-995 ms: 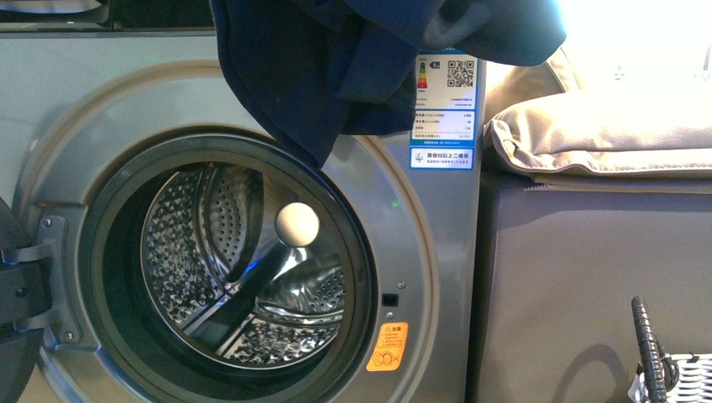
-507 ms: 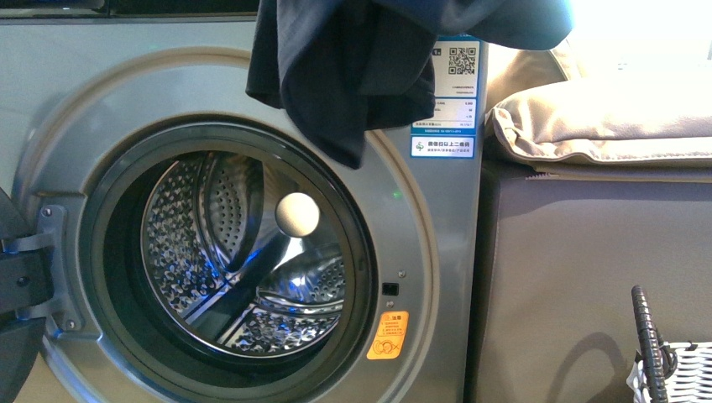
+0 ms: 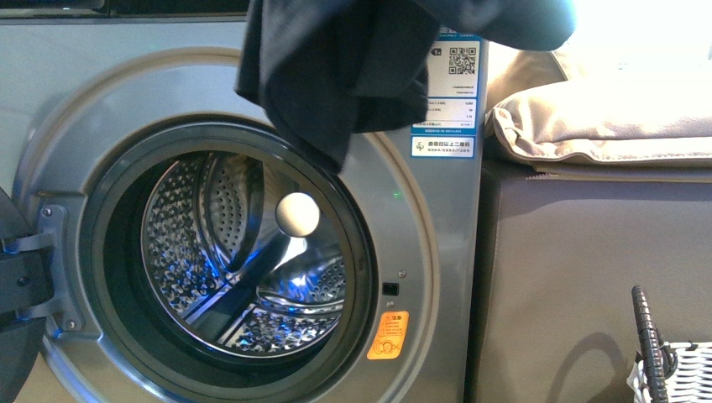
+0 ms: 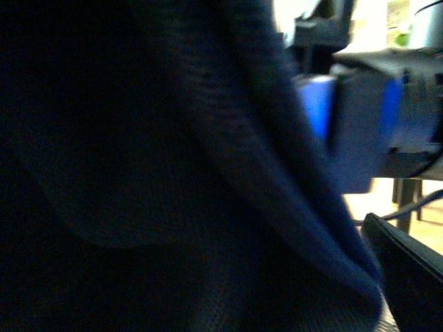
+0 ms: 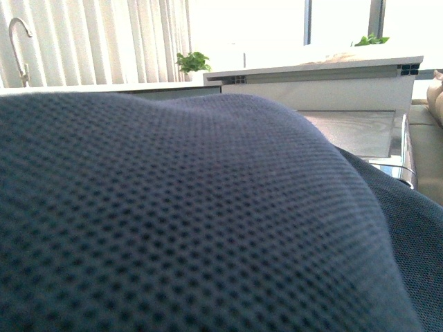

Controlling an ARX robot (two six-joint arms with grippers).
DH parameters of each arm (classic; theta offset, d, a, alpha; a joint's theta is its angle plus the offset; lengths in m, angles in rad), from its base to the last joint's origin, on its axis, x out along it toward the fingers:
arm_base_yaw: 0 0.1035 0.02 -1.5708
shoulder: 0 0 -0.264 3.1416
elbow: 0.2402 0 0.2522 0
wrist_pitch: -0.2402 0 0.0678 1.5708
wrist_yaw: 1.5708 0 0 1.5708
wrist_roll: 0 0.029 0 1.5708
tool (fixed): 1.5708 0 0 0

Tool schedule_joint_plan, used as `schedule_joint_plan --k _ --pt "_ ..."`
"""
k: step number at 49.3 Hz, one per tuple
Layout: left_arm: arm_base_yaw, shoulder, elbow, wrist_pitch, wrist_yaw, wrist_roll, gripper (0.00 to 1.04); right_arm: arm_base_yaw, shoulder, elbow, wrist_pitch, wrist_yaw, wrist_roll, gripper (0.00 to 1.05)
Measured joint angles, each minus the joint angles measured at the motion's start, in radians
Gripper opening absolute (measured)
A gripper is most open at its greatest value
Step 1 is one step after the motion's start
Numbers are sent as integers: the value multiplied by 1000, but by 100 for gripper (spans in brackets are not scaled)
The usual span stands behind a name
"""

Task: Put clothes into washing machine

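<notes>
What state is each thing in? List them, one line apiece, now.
Grey metallic front-loading washing machine: door open.
Perforated steel drum: holds no clothes.
Dark navy fabric garment: hanging above the drum's opening, not inside.
Beige cushion: lying flat, right of the machine.
White wicker basket: mostly out of frame, contents unseen.

Left wrist view: one black finger (image 4: pixel 408 277), matt, with a straight, flat upper edge. A thin dark cable (image 4: pixel 419 205) curves just above it. Beyond stands a blurred grey housing (image 4: pixel 363 131) with bright blue faces. Whether this housing belongs to the robot cannot be determined.
</notes>
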Motion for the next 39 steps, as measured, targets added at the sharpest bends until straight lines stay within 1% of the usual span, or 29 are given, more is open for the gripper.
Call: schedule_joint_plan --k 1,2,5,12,14,18,19,23,28,35,36,39 --pt "-5 10 14 -19 -19 15 98 0 0 0 0 1 0 12" --pt "-13 24 33 -38 -66 30 98 -1 0 0 0 3 0 12" --pt "-33 56 65 -52 -129 52 98 -3 0 0 0 8 0 12" --pt "-66 98 119 -82 -241 72 98 -7 0 0 0 23 -1 12" --pt "-71 109 139 -103 -294 73 98 -10 0 0 0 26 0 12" --pt "-80 146 198 -132 -437 27 98 -11 0 0 0 20 -1 12" --pt "-82 152 204 -131 -454 17 98 -11 0 0 0 20 -1 12" --pt "-88 167 209 -116 -471 -51 98 -11 1 0 0 19 -3 12" --pt "-91 167 208 -96 -466 -80 98 -11 1 0 0 18 -3 12" --pt "-96 161 188 -69 -454 -116 73 -11 1 2 2 14 -3 12" --pt "-96 161 187 -69 -453 -118 71 -10 1 2 2 14 -3 12" --pt "-95 154 177 -61 -447 -126 61 -10 1 2 2 11 -2 12"
